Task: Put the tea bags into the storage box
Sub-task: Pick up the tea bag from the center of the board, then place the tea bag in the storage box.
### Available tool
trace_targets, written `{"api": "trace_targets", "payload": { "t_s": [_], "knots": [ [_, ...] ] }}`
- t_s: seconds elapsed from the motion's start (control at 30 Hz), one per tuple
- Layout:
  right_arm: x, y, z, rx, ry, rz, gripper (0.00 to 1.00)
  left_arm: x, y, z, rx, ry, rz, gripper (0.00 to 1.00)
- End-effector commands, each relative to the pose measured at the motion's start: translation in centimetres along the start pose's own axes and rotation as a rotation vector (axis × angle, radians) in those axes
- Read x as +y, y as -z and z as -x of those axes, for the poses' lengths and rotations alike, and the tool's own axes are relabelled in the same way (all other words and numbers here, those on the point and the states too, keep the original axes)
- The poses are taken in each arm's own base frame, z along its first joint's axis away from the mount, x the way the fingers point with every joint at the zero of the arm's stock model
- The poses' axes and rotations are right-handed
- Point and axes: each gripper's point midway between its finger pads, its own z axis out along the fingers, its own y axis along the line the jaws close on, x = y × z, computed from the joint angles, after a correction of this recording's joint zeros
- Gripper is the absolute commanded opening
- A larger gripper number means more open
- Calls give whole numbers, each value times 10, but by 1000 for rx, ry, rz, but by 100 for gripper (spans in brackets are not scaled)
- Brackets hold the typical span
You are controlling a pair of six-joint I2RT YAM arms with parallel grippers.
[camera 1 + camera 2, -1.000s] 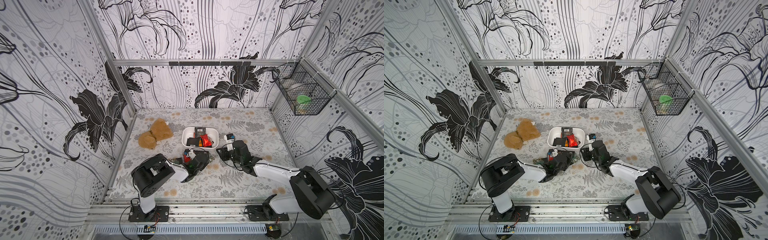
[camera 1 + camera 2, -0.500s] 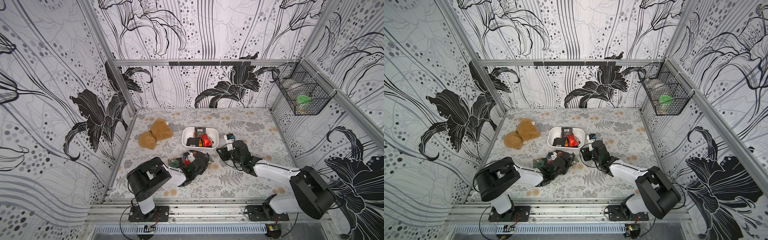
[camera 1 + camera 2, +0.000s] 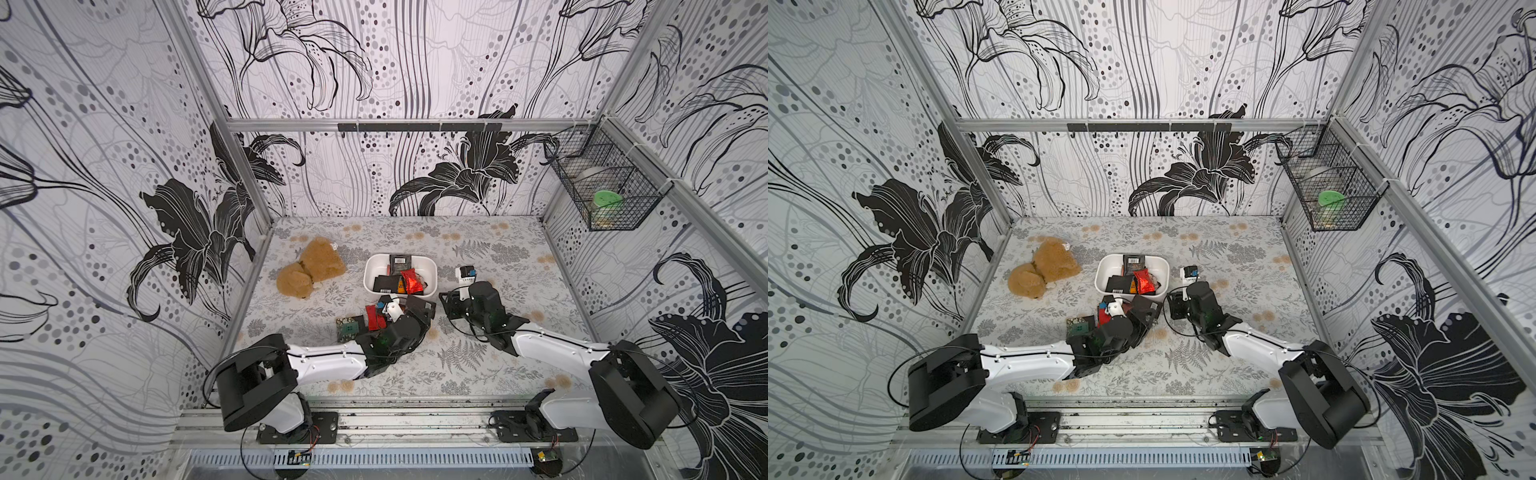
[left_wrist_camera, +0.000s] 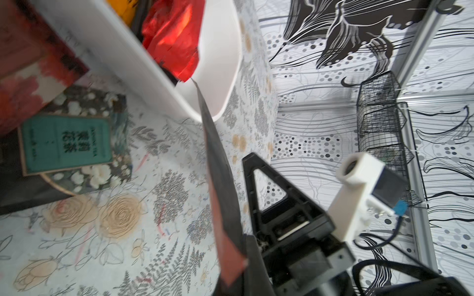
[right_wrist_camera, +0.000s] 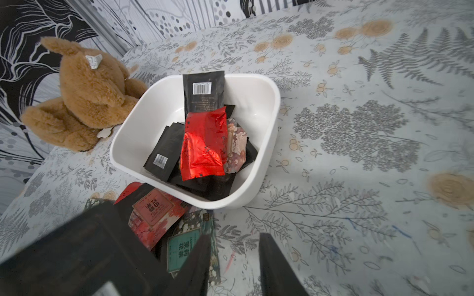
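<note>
Floral tabletop point(image 3: 478, 365): low-stretched left gripper point(image 3: 417, 309) pinches tea bag point(image 4: 220, 179) beside storage box point(image 3: 367, 276).

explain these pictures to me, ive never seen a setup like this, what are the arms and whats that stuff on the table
Two robot arms stand at the front of a table, each ending in a two-fingered gripper. Two pictures look down from overhead, nearly the same view; the other two come from cameras on the arms' wrists. On the table are a white storage box already holding several foil tea bags, a few loose tea bags beside it, and a brown plush toy. The left gripper is shut on a dark tea bag, seen edge-on from its wrist. The right gripper is open and empty.
</note>
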Motion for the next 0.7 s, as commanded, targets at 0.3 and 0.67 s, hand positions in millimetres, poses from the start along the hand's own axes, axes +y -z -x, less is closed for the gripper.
{"api": "trace_targets", "payload": {
  "t_s": [0.3, 0.67],
  "knots": [
    [-8, 4, -3, -12, -10, -38, 37, -6, -33, 115, -172, -270, 153, 0],
    [19, -16, -23, 90, 59, 36, 37, 17, -78, 153, -152, -297, 244, 17]
  ]
}}
